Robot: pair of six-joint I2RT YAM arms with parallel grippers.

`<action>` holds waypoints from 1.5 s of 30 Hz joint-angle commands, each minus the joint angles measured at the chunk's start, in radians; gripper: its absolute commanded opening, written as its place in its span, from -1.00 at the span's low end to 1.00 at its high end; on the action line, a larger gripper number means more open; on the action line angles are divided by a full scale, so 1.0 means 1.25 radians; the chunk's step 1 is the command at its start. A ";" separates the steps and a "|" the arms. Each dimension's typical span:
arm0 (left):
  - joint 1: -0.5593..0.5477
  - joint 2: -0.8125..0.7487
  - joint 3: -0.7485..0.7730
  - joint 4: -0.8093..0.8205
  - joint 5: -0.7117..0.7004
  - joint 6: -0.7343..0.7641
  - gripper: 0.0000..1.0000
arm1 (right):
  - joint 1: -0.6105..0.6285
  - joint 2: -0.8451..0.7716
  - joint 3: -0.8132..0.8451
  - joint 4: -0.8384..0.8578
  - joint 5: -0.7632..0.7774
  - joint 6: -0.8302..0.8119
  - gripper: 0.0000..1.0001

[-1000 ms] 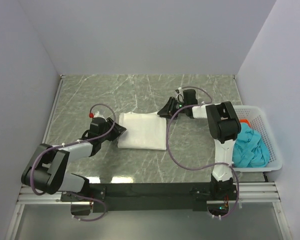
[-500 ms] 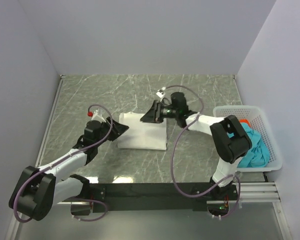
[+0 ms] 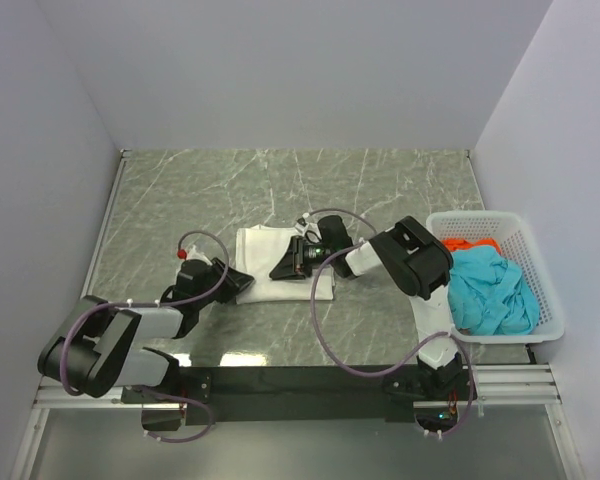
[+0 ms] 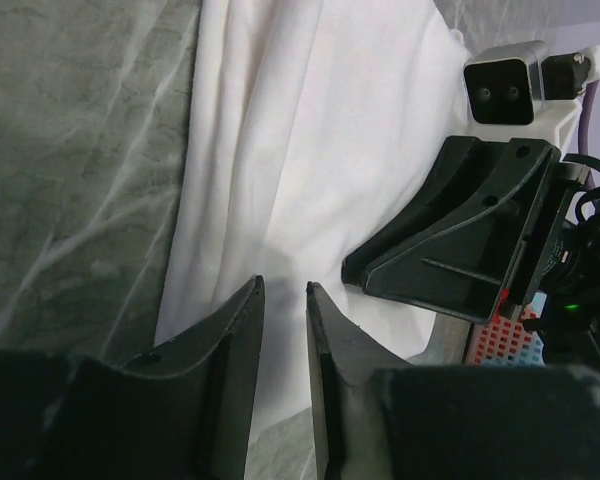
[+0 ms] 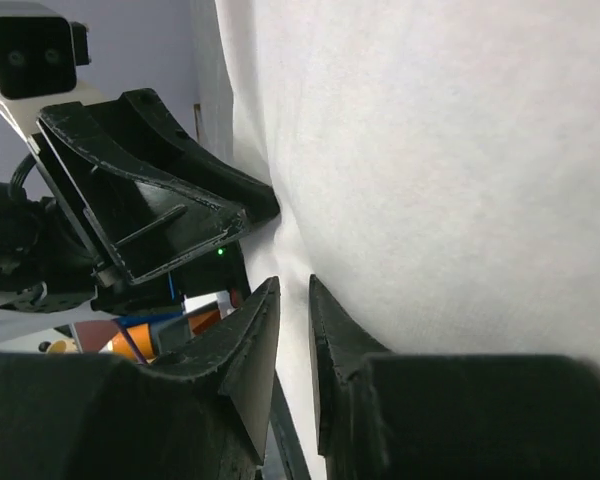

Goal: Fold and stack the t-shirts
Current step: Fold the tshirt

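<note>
A folded white t-shirt (image 3: 278,248) lies flat on the marble table, filling the left wrist view (image 4: 310,150) and the right wrist view (image 5: 430,150). My left gripper (image 3: 242,281) sits low at the shirt's near left corner. Its jaws (image 4: 283,288) stand a narrow gap apart, with cloth and table showing through. My right gripper (image 3: 280,270) rests on the shirt's middle, facing the left one. Its jaws (image 5: 293,282) are also narrowly apart over the cloth. A teal t-shirt (image 3: 490,290) and a red-orange t-shirt (image 3: 470,243) lie bunched in the basket.
The white mesh basket (image 3: 546,300) stands at the table's right edge. The right arm's elbow (image 3: 415,258) leans between the basket and the white shirt. Each gripper's dark fingers (image 4: 450,250) show close in the other's wrist view. Grey walls enclose the table on three sides.
The right gripper has swung from the shirt's far right corner down to its middle. The left gripper has slid nearer along the left side. Both pairs of jaws have narrowed.
</note>
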 commanded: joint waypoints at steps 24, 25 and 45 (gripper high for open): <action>-0.078 -0.112 0.001 -0.195 -0.074 -0.013 -0.88 | 0.113 -0.038 -0.047 -0.072 0.060 0.007 -0.70; -0.079 -0.102 -0.011 -0.186 -0.075 -0.029 -0.91 | 0.109 -0.023 -0.045 -0.079 0.064 -0.003 -0.72; -0.079 -0.203 -0.048 -0.277 -0.157 -0.091 -0.92 | -0.089 -0.237 -0.231 -0.340 0.066 -0.177 -0.79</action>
